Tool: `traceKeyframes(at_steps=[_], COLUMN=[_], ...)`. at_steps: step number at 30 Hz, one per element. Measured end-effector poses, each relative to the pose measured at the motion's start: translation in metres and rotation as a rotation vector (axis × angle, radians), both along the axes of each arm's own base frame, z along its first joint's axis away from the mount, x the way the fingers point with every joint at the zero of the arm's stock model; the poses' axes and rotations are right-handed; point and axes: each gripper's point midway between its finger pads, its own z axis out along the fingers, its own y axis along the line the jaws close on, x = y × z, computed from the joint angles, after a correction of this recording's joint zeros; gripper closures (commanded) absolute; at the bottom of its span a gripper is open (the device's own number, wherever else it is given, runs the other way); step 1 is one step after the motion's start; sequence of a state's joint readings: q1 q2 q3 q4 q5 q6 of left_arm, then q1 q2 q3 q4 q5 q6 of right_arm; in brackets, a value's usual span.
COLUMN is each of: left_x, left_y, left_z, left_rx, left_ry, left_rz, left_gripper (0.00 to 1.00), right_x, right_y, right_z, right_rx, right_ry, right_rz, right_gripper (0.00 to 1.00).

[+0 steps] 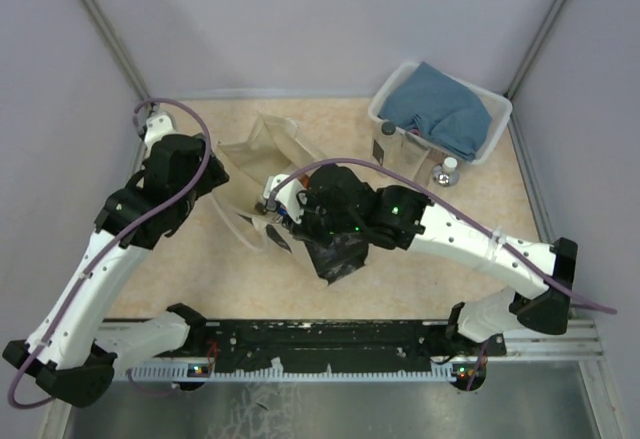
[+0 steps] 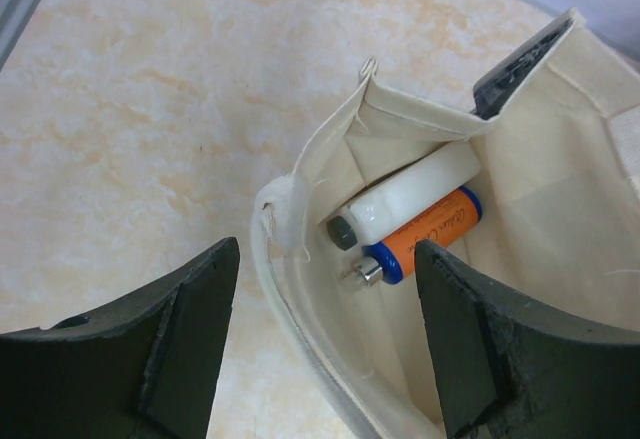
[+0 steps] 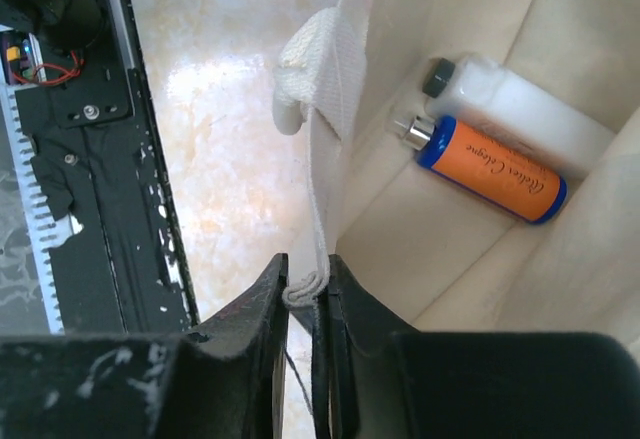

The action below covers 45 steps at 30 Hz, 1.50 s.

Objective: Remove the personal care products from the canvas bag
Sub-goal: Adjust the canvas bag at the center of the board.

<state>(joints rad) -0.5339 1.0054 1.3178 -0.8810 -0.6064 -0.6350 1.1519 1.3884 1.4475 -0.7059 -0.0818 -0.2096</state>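
Note:
The cream canvas bag (image 1: 262, 149) lies open in the middle of the table, its dark printed panel (image 1: 335, 254) under my right wrist. Inside it lie a white bottle with a grey cap (image 2: 405, 204) and a blue-and-orange bottle (image 2: 430, 234), side by side. Both also show in the right wrist view, the white one (image 3: 525, 109) and the orange one (image 3: 495, 169). My right gripper (image 3: 305, 284) is shut on the bag's rim (image 3: 320, 159). My left gripper (image 2: 325, 289) is open, straddling the bag's rim (image 2: 285, 289) above the bottles.
A white plastic basket (image 1: 400, 71) with a blue folded cloth (image 1: 445, 109) stands at the back right. Two small bottles stand on the table beside it, one with a dark cap (image 1: 386, 142) and one with a pale cap (image 1: 445, 171). Black rail (image 3: 90, 159) along the near edge.

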Motion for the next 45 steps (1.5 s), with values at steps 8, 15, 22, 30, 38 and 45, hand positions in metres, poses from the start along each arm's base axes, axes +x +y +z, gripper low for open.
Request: traceKeyframes(at_steps=[8,15,22,30,38,45], left_x=[0.001,0.011,0.032,0.032,0.019,0.009], left_y=[-0.005,-0.001,-0.02,-0.041,-0.05,-0.041], left_z=[-0.034,-0.073,-0.107,-0.119,-0.1,-0.096], left_rx=[0.038,0.066,-0.004,-0.105,-0.185,-0.191], left_ry=[0.105,0.185,0.246,0.231,0.175,0.161], left_rz=[-0.018,-0.002,-0.074,-0.154,-0.206,-0.188], left_gripper=[0.16,0.54,1.0,1.0,1.0,1.0], right_x=[-0.003,-0.003,-0.004,0.009,0.067,0.134], right_y=[-0.013,-0.028,-0.052,-0.024,0.083,0.088], right_z=[0.0,0.003,0.036,0.116,0.048,-0.07], right_rx=[-0.018,-0.027,0.064,0.362,0.261,0.1], right_ry=[-0.002,-0.019,-0.071,-0.175,-0.153,-0.036], right_rz=[-0.014,-0.045,-0.109,-0.124,-0.09,-0.221], right_gripper=[1.0,0.43,0.01,0.04,0.03,0.02])
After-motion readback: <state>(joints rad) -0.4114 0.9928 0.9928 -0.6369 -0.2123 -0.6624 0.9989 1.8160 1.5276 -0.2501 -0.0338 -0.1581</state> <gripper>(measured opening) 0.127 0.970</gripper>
